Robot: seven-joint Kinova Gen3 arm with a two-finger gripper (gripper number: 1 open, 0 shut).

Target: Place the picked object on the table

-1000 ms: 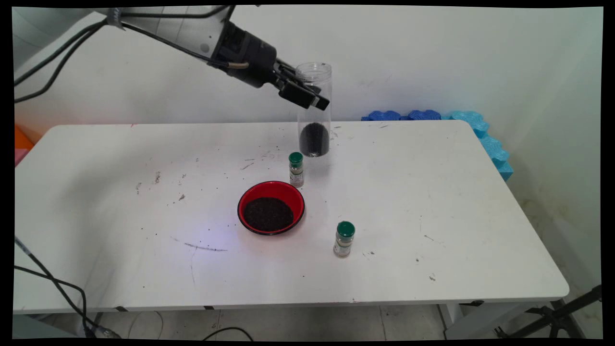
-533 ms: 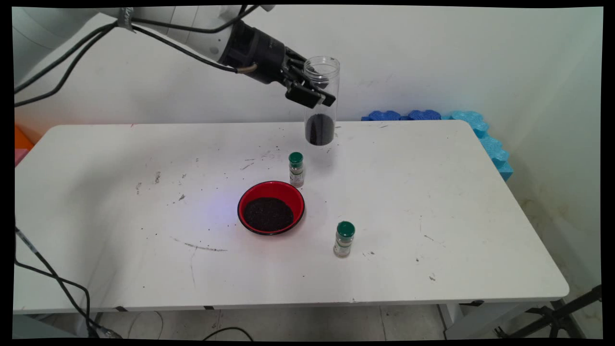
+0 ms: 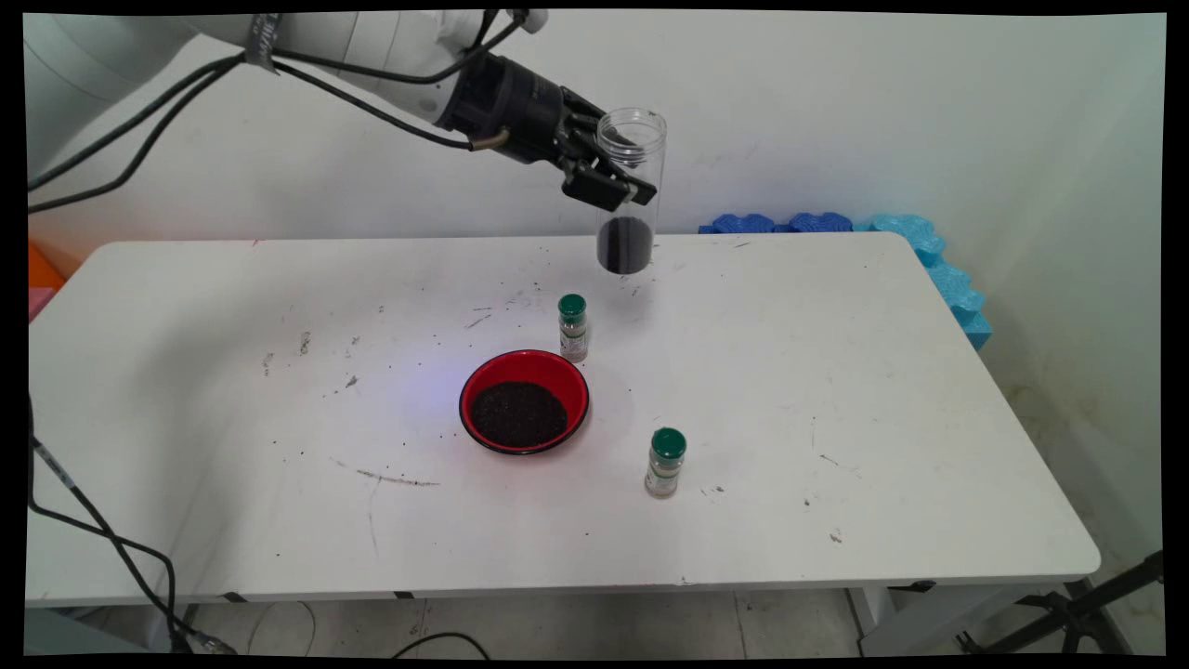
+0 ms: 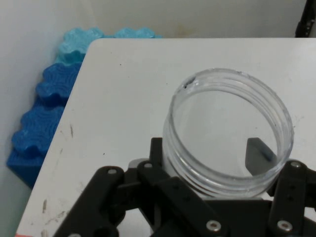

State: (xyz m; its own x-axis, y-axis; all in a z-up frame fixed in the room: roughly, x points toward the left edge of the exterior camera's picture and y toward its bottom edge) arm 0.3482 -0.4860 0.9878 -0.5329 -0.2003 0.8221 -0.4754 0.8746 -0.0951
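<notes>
Nearest me on the table [image 3: 836, 418], a green-capped spice bottle [image 3: 665, 462] stands just right of the red bowl [image 3: 524, 400] of dark grains, a second spice bottle [image 3: 572, 327] behind it. Beyond, my tool [image 3: 620, 186] is clamped on the clear jar [image 3: 630, 190] near its open mouth, upright above the far edge, so its dark grains stay settled at the bottom.

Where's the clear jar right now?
In the main view the jar hangs upright above the table's far edge, held in the gripper, up and right of the farther green-capped bottle and red bowl.
</notes>
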